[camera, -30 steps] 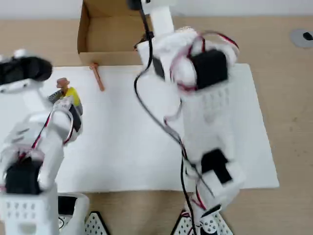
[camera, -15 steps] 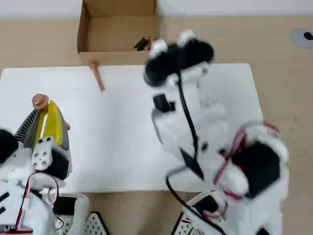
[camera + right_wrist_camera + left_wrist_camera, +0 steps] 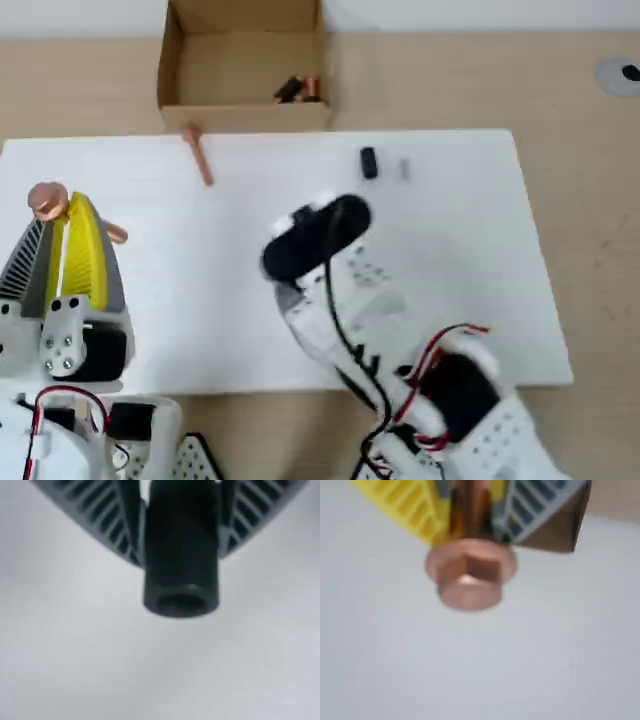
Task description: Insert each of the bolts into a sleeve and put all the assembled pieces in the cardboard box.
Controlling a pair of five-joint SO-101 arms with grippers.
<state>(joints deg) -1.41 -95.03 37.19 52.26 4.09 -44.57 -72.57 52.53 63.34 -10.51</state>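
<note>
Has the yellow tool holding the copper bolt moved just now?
Yes: the left tool with its bolt moved left, away from the cardboard box, toward the mat's edge.

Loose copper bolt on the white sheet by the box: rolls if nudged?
Probably. The loose bolt lies flat on its round shank, so a sideways push likely rolls it, maybe in an arc, if its head is flanged like the held bolt in the left gripper. It looks rigid and smooth, so possibly slippery when pinched.
</note>
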